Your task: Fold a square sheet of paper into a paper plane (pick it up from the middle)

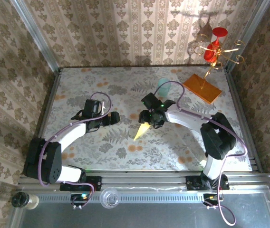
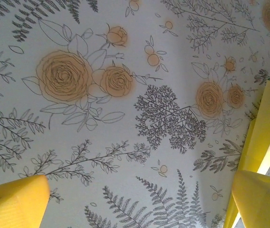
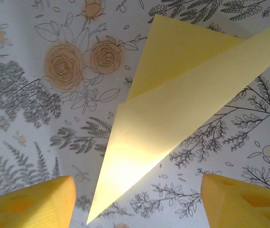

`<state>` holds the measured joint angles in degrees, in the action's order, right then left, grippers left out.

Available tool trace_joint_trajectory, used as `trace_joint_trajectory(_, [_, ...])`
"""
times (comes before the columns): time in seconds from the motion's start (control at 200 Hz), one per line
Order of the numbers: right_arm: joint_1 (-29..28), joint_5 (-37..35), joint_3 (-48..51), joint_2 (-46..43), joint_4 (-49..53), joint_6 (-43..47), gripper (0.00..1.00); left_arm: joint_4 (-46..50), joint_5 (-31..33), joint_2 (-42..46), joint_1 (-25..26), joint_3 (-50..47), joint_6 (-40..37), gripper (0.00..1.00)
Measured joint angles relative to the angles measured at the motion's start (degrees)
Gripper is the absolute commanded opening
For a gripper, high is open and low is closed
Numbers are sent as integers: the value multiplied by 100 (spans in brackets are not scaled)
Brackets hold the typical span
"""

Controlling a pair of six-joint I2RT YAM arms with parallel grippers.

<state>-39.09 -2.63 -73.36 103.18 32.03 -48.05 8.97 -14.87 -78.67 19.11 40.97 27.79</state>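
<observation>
The left hand (image 1: 114, 118) and right hand (image 1: 148, 122) are released; the paper plane (image 3: 173, 104) beneath the right could be snagged by a finger.

**Inspector:** Overhead view?
**Assistant:** Well lit, sharp; the gold stand (image 1: 219, 50) throws a hard shadow on the back wall (image 1: 139, 28).
**Inspector:** Wrist views?
**Assistant:** Bright; paper plane (image 3: 173, 114) glares near its tip; fingertips (image 3: 30, 204) are soft, out of focus.

Pointed yellow paper plane (image 3: 173, 104): thin paper, matt, smooth, sharp creases. Flower-printed white table cover (image 2: 125, 156): matt, smooth; cloth or paper undetermined. Yellow fingers (image 3: 30, 204) of right gripper (image 3: 136, 178): matt plastic. Grey frame rail (image 1: 144, 180): bare metal, dull sheen.
</observation>
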Motion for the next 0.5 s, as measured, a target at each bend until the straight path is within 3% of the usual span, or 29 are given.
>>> trace_joint_trajectory(0.22, [-297,-717,-704,686,586,-302,77,-101,-13,-2,-90,-140,-61,100])
trace_joint_trajectory(0.5, [-306,-911,-1128,1248,977,-295,78,-199,-63,-120,-122,-160,-98,100])
